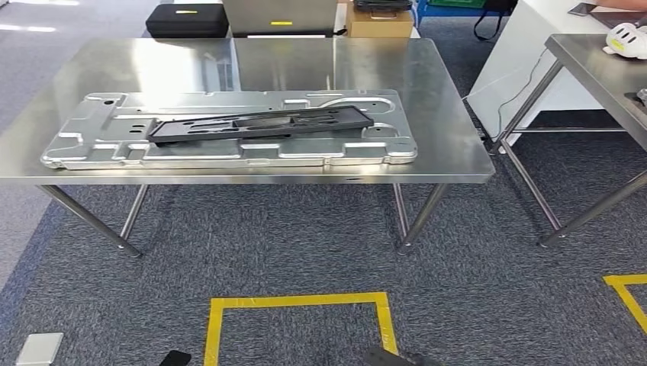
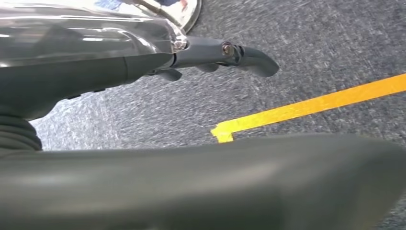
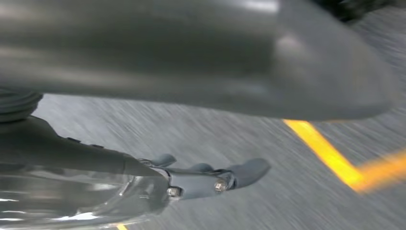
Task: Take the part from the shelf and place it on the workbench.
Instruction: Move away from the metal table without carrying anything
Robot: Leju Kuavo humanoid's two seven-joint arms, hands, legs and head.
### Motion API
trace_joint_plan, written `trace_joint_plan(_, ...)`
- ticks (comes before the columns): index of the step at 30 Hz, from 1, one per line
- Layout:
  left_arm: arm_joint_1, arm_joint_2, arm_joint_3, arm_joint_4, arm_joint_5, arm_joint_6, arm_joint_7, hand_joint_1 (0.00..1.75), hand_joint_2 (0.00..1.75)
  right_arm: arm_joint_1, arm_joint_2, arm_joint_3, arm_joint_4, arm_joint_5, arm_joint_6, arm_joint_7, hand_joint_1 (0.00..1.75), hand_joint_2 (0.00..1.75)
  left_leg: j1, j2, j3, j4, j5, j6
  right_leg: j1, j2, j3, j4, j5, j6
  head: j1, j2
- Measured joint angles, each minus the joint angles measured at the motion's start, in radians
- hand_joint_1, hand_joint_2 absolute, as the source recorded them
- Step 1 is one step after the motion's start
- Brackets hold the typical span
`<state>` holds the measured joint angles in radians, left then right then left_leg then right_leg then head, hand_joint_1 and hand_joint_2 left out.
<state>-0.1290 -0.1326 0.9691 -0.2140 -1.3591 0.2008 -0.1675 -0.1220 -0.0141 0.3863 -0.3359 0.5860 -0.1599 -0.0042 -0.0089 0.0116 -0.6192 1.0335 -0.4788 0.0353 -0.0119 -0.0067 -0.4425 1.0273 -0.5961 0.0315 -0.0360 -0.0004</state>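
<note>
A long black part [image 1: 259, 124] lies flat on a silver metal tray [image 1: 91, 149], which sits on the steel workbench [image 1: 450, 145], center frame in the head view. The part is a slim, matte, rectangular frame w/ cut-out windows along its length; it runs at a slight angle across the tray, its right end a bit farther from the camera than its left. The tray is pressed sheet metal w/ raised ribs and notched edges, spanning most of the bench's width and set near the front edge.

Beyond the bench: a black case [image 1: 187, 20] on the far floor, a cardboard box [image 1: 379, 24] to its right, a white desk standing further right. A second steel table [image 1: 603, 72] stands at right, well apart from the bench, w/ a white VR headset [image 1: 627, 40] on its top. Yellow floor tape [image 1: 297, 303] marks a square on the grey carpet in front of the bench; another taped corner [image 1: 627, 293] shows at far right. A small silver plate [image 1: 40, 348] lies on the carpet at lower left.

Nothing stands btwn the camera and the bench.

Left hand [image 2: 220, 55], seen from its wrist cam, hangs over carpet and tape, fingers extended and apart, holding nothing. Right hand [image 3: 210, 179] likewise: fingers stretched out, empty, above the carpet; pic is motion-blurred.
</note>
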Motion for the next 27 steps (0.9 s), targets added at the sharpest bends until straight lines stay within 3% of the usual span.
trace_joint_plan(1,-0.003,-0.001,-0.003,0.000,-0.002,0.000,0.000,0.00,0.00,0.006,0.000,-0.010,0.024,0.002,0.009,0.025,0.00,0.00,-0.001,0.001,-0.005,0.004,0.007,-0.005,0.002,0.000,0.020,-0.034,-0.009,-0.002,0.000,0.000)
trace_joint_plan(3,-0.005,-0.001,-0.007,0.000,-0.004,-0.001,0.003,0.00,0.00,0.023,0.000,-0.019,0.065,0.016,0.016,0.067,0.00,0.00,-0.001,0.001,-0.015,0.007,0.018,-0.015,0.000,-0.002,0.012,-0.044,-0.006,-0.012,-0.001,0.000)
trace_joint_plan(4,-0.005,-0.001,-0.009,0.000,-0.003,-0.001,0.006,0.00,0.00,0.031,0.000,-0.021,0.080,0.025,0.018,0.087,0.00,0.00,0.000,-0.001,-0.021,0.015,0.001,-0.021,-0.002,-0.004,0.002,-0.045,0.002,-0.020,-0.001,0.000)
trace_joint_plan(5,-0.003,0.000,-0.010,0.000,-0.003,-0.001,0.008,0.00,0.00,0.038,0.000,-0.021,0.093,0.029,0.023,0.106,0.00,0.00,0.002,-0.002,-0.029,0.036,-0.034,-0.029,-0.004,-0.007,-0.012,-0.046,0.014,-0.030,-0.002,0.000)
trace_joint_plan(7,-0.001,0.000,-0.011,0.000,-0.003,-0.001,0.009,0.00,0.00,0.046,0.000,-0.027,0.113,0.018,0.040,0.136,0.00,0.00,0.010,-0.004,-0.045,0.129,-0.141,-0.044,-0.005,-0.009,-0.044,-0.043,0.038,-0.041,-0.004,0.000)
trace_joint_plan(8,-0.001,0.000,-0.012,0.000,-0.003,-0.001,0.009,0.00,0.00,0.048,0.000,-0.033,0.120,0.006,0.053,0.149,0.00,0.00,0.012,-0.004,-0.051,0.189,-0.180,-0.049,-0.004,-0.010,-0.061,-0.040,0.050,-0.042,-0.004,0.000)
trace_joint_plan(9,-0.002,0.000,-0.012,0.000,-0.003,-0.001,0.009,0.00,0.00,0.049,0.000,-0.041,0.126,-0.005,0.066,0.160,0.00,0.00,0.014,-0.004,-0.051,0.239,-0.193,-0.053,-0.004,-0.011,-0.080,-0.034,0.061,-0.041,-0.004,0.000)
trace_joint_plan(11,-0.002,0.000,-0.012,0.000,-0.002,-0.001,0.009,0.00,0.00,0.051,0.000,-0.056,0.135,-0.019,0.089,0.181,0.00,0.00,0.017,-0.004,-0.015,0.258,-0.154,-0.054,-0.003,-0.013,-0.121,-0.020,0.080,-0.038,-0.004,0.000)
trace_joint_plan(12,-0.003,0.000,-0.012,0.000,-0.002,-0.001,0.009,0.00,0.00,0.051,0.000,-0.062,0.138,-0.023,0.097,0.191,0.00,0.00,0.017,-0.004,0.025,0.219,-0.126,-0.051,-0.004,-0.013,-0.139,-0.012,0.088,-0.035,-0.004,0.000)
trace_joint_plan(14,-0.007,0.001,-0.012,0.000,-0.002,-0.001,0.009,0.00,0.00,0.051,0.001,-0.072,0.142,-0.028,0.102,0.204,0.00,0.00,0.014,-0.006,0.139,0.076,-0.110,-0.040,-0.002,-0.011,-0.164,0.000,0.103,-0.028,-0.004,0.000)
trace_joint_plan(16,-0.012,0.002,-0.012,0.000,-0.002,-0.001,0.008,0.00,0.00,0.050,0.002,-0.081,0.144,-0.031,0.101,0.213,0.00,0.00,0.008,-0.008,0.216,-0.037,-0.132,-0.028,-0.001,-0.011,-0.176,0.005,0.120,-0.017,-0.004,0.000)
trace_joint_plan(18,-0.013,0.002,-0.012,0.000,-0.002,-0.003,0.007,0.00,0.00,0.051,0.001,-0.091,0.147,-0.034,0.100,0.221,0.00,0.00,0.007,-0.007,0.219,-0.065,-0.134,-0.017,-0.002,-0.011,-0.188,0.005,0.137,-0.004,-0.004,0.000)
trace_joint_plan(19,-0.012,0.002,-0.012,0.000,-0.002,-0.004,0.006,0.00,0.00,0.051,0.001,-0.095,0.149,-0.036,0.100,0.224,0.00,0.44,0.008,-0.004,0.209,-0.067,-0.127,-0.009,-0.003,-0.009,-0.196,0.011,0.131,0.001,-0.004,0.000)
trace_joint_plan(20,-0.010,0.002,-0.012,0.000,-0.002,-0.006,0.003,0.00,0.00,0.052,0.000,-0.099,0.150,-0.038,0.100,0.226,0.00,0.44,0.010,-0.002,0.198,-0.068,-0.116,-0.001,-0.004,-0.007,-0.206,0.031,0.110,0.004,-0.004,0.000)
trace_joint_plan(22,-0.007,0.002,-0.012,0.000,-0.002,-0.010,-0.004,0.00,0.00,0.053,0.000,-0.105,0.152,-0.041,0.101,0.224,0.00,0.44,0.009,0.002,0.173,-0.068,-0.095,0.008,-0.005,-0.001,-0.238,0.129,0.027,0.009,-0.003,0.000)
trace_joint_plan(23,-0.006,0.002,-0.012,0.000,-0.002,-0.011,-0.008,0.00,0.00,0.054,0.000,-0.108,0.153,-0.041,0.101,0.222,0.00,0.00,0.008,0.003,0.159,-0.066,-0.085,0.010,-0.005,0.000,-0.254,0.193,-0.015,0.010,-0.003,0.000)
trace_joint_plan(24,-0.004,0.001,-0.012,0.000,-0.001,-0.011,-0.010,0.00,0.44,0.054,-0.001,-0.111,0.153,-0.042,0.101,0.220,0.00,0.00,0.007,0.004,0.147,-0.063,-0.077,0.009,-0.005,0.001,-0.260,0.242,-0.042,0.012,-0.003,0.000)
trace_joint_plan(25,-0.003,0.001,-0.012,0.000,0.001,-0.011,-0.013,0.00,0.87,0.054,-0.001,-0.113,0.153,-0.042,0.101,0.218,0.00,0.00,0.007,0.006,0.135,-0.059,-0.071,0.008,-0.005,0.001,-0.251,0.262,-0.050,0.014,-0.003,0.000)
trace_joint_plan(26,-0.002,0.001,-0.012,0.000,0.003,-0.010,-0.016,0.00,1.31,0.055,-0.001,-0.115,0.153,-0.040,0.101,0.217,0.00,0.00,0.007,0.006,0.124,-0.053,-0.066,0.007,-0.005,0.001,-0.222,0.241,-0.041,0.015,-0.003,0.000)
trace_joint_plan(27,-0.002,0.001,-0.012,0.000,0.004,-0.010,-0.019,0.00,1.75,0.055,-0.001,-0.115,0.153,-0.038,0.101,0.217,0.00,0.00,0.007,0.007,0.114,-0.047,-0.063,0.005,-0.006,0.001,-0.176,0.184,-0.020,0.016,-0.003,0.000)
